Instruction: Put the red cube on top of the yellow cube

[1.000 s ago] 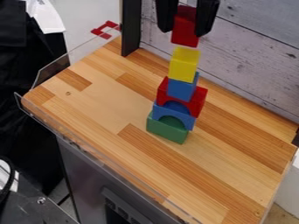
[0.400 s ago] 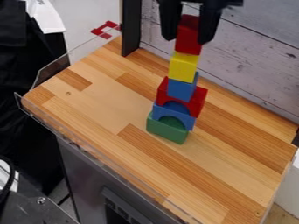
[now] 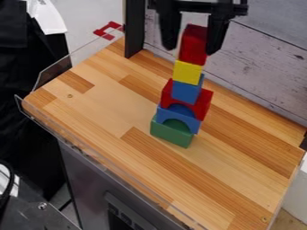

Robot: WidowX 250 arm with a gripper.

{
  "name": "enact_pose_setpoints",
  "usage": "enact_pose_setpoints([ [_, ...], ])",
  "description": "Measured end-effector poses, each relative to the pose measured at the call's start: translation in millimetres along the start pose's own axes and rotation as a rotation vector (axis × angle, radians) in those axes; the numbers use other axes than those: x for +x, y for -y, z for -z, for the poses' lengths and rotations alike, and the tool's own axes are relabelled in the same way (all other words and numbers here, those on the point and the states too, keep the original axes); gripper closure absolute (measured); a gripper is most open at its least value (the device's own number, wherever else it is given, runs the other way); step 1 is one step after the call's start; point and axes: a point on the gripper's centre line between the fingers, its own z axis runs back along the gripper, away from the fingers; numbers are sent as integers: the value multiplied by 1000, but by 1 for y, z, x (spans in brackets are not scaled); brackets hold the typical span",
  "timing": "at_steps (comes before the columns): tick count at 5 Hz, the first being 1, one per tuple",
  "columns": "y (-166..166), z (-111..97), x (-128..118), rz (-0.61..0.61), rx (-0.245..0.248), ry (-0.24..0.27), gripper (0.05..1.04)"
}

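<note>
One gripper (image 3: 192, 50), black, two-fingered: at the top of the view, above the table. Open, its fingers set apart on either side of the red cube; a gap shows between the cube and the finger on the view's left.

One red cube (image 3: 194, 45): on top of the yellow cube, as the highest piece of the stack, between the gripper's fingers.

One yellow cube (image 3: 187, 73): directly under the red cube.

One blue cube (image 3: 186, 92): under the yellow cube.

One red arch block (image 3: 203, 101): below the blue cube, arch opening downward, blue showing within the curve.

One blue arch block (image 3: 190, 121): below the red arch block, arch likewise opening downward, green showing within the curve.

One green block (image 3: 171, 134): lowest piece, on the table.

One wooden table (image 3: 102, 105): top of strips in light and darker brown, a clear plastic guard (image 3: 54, 74) along its edge at the left.

One black post (image 3: 135, 27): upright at the table's far edge, beside a wall of pale planks (image 3: 258, 58).

One red plastic piece (image 3: 112, 24): at the upper left, near the guard.

Black cloth (image 3: 30, 99): left side, with white cloth (image 3: 49, 18) at its upper part.
</note>
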Motion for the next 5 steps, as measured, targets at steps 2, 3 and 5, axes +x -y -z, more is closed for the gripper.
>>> enact_pose_setpoints([
  [2, -1, -9, 3, -31, 1, 23, 81],
  [3, 7, -49, 7, -19, 11, 138, 83],
  [5, 4, -76, -14, -31, 49, 279, 83],
])
